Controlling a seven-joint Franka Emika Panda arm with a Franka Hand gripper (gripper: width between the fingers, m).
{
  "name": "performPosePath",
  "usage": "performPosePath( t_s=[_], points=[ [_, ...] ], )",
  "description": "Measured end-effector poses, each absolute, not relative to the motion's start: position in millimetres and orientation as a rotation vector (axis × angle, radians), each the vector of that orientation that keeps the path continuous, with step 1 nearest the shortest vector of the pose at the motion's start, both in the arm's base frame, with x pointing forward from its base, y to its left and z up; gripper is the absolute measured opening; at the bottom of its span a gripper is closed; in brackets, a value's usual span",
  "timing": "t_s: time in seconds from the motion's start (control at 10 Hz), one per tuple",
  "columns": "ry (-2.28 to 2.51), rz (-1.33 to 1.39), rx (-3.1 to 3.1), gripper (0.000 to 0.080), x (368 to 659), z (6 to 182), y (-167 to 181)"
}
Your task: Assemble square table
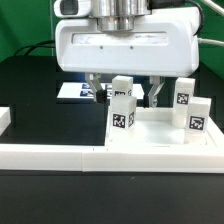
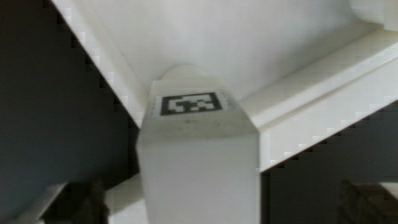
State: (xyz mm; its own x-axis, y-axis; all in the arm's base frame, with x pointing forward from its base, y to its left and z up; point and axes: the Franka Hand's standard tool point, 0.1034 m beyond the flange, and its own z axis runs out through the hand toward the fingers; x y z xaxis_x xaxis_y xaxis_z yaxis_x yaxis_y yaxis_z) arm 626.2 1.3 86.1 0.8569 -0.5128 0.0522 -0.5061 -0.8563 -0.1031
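Slab (image 1: 160, 125) lies flat on the black tabletop (image 1: 30, 85), directly under the tool (image 1: 124, 92), pushed up against the low white wall (image 1: 60, 155) that runs along the near edge. Four legs stand upright on or at the slab, tags facing the exterior camera: one (image 1: 121, 127) at the near corner toward the exterior view's left, one (image 1: 122, 90) behind it just below the tool, one (image 1: 184, 93) at the far side toward the exterior view's right, one (image 1: 196, 118) nearer on that side. Tool open wide, a leg between the fingers (image 1: 95, 88); it hangs above the slab, not touching any leg. Wrist view: a tagged leg (image 2: 192, 150) close up against the slab rim (image 2: 320, 95). Marker board (image 1: 78, 91) flat on the tabletop behind the tool, toward the exterior view's left.
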Motion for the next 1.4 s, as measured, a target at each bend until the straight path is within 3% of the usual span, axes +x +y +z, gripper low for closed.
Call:
performPosePath(
  t_s=[0.4, 0.7, 1.4],
  points=[
    [0.816, -0.105, -2.955, 0.0649, 623, 76.2, -2],
    [0.813, -0.103, -2.96, 0.0293, 622, 75.2, -3],
    [1.23, -0.121, -2.848, 0.0313, 620, 74.7, -11]
  ],
)
